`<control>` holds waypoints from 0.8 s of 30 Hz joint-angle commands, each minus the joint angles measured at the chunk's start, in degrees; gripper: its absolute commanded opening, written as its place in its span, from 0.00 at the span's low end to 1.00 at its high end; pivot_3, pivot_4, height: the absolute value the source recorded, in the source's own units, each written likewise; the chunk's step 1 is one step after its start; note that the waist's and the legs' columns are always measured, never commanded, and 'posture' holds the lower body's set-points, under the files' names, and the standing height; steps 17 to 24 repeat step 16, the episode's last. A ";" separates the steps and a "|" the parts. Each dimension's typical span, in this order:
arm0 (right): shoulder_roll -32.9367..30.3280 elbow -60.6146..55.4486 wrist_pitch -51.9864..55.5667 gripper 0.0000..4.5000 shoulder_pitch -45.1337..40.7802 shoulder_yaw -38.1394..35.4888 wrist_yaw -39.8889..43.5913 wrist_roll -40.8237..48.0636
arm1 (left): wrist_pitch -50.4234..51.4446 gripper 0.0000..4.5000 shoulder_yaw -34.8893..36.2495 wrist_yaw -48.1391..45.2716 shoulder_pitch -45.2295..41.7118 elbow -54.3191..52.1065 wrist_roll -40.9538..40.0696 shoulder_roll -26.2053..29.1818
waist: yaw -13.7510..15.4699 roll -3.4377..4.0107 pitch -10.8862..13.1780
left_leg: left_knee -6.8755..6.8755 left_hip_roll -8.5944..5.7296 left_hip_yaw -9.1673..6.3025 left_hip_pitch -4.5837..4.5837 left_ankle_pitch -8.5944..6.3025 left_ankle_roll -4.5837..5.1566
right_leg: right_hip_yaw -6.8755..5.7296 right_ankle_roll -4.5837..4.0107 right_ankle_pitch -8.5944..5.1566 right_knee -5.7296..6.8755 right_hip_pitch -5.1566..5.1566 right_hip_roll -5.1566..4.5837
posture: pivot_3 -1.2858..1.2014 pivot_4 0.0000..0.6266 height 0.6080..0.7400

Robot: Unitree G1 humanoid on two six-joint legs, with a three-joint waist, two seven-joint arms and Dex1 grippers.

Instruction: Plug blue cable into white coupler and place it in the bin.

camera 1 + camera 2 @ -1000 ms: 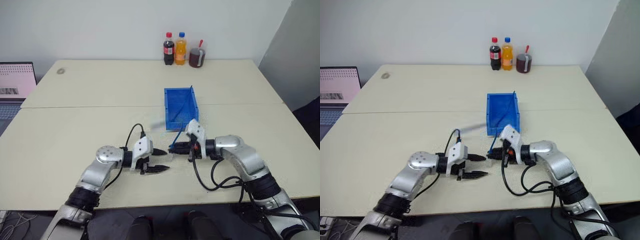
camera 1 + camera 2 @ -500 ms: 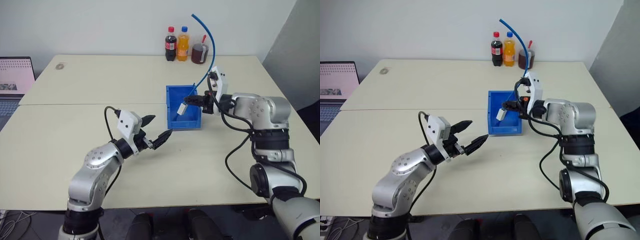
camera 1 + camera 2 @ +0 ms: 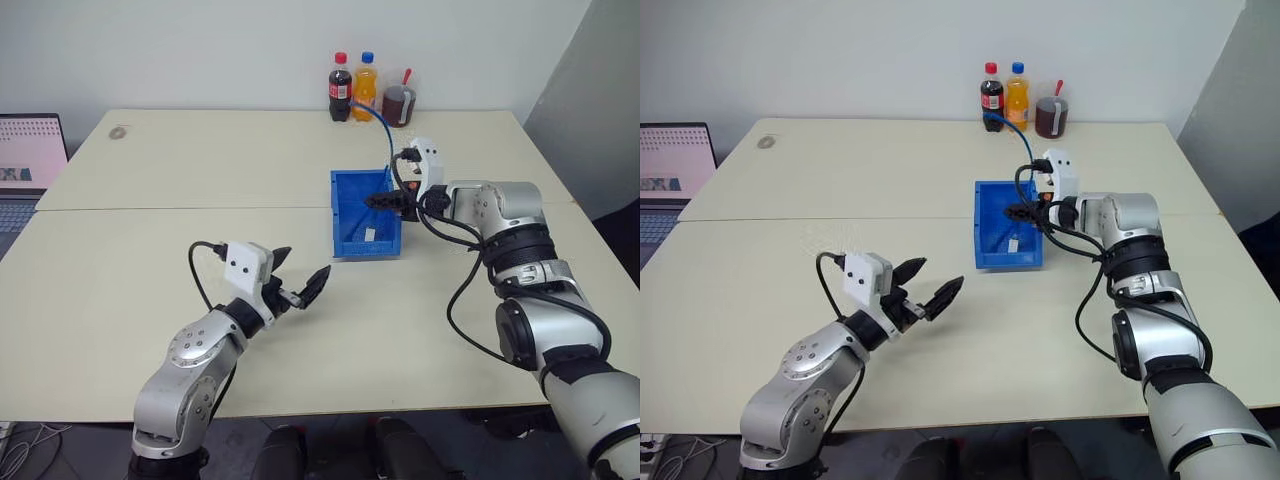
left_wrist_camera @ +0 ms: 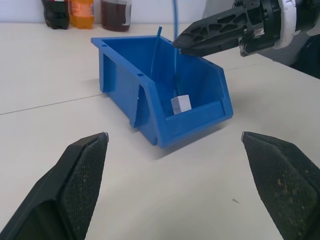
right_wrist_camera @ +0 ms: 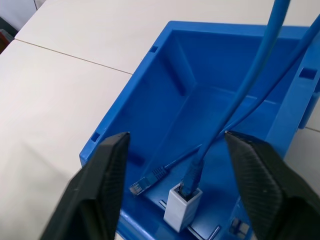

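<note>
1. The right gripper (image 5: 172,185) hangs above the right side of the bin (image 3: 345,215), its two black fingers spread wide apart and holding nothing.
2. Directly below and between those fingers, the white coupler (image 5: 182,207) sits on the bin floor near the low front wall, with the blue cable (image 5: 250,85) plugged into its top.
3. From the coupler the cable rises out of the bin, passing close by the right gripper's fingers, and arcs away toward the bottles (image 3: 352,87) at the table's far edge.
4. Another plug end of the cable (image 5: 145,182) lies loose on the bin floor, just beside the coupler.
5. The left gripper (image 3: 298,282) is raised above the table (image 3: 150,260), well apart from the bin, on its near left side; its fingers are spread fully and empty, pointing toward the bin.
6. Far off to the left gripper's left, a laptop (image 3: 28,165) sits beside the table.
</note>
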 commanded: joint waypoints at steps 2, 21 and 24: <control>-1.49 -3.05 -2.50 0.98 -1.67 -0.07 0.91 -0.95 | 0.04 1.00 1.57 0.53 -2.45 0.42 -2.31 -0.32 | 0.05 0.00 0.00 | 0.00 0.00 0.00 0.00 0.00 0.00 | 0.00 0.00 0.00 0.00 0.00 0.00 | 0.52 0.24 1.00; -5.00 -57.98 -12.14 1.00 43.27 -8.94 -13.08 -4.73 | -1.11 1.00 10.75 8.84 -0.06 4.85 0.97 1.68 | 1.37 -0.07 -0.01 | -0.04 0.02 -0.14 -0.05 -0.03 -0.06 | 0.05 0.24 -0.17 -0.05 0.05 -0.07 | 0.52 0.24 1.00; -5.00 -57.98 -12.14 1.00 43.27 -8.94 -13.08 -4.73 | -1.11 1.00 10.75 8.84 -0.06 4.85 0.97 1.68 | 1.37 -0.07 -0.01 | -0.04 0.02 -0.14 -0.05 -0.03 -0.06 | 0.05 0.24 -0.17 -0.05 0.05 -0.07 | 0.52 0.24 1.00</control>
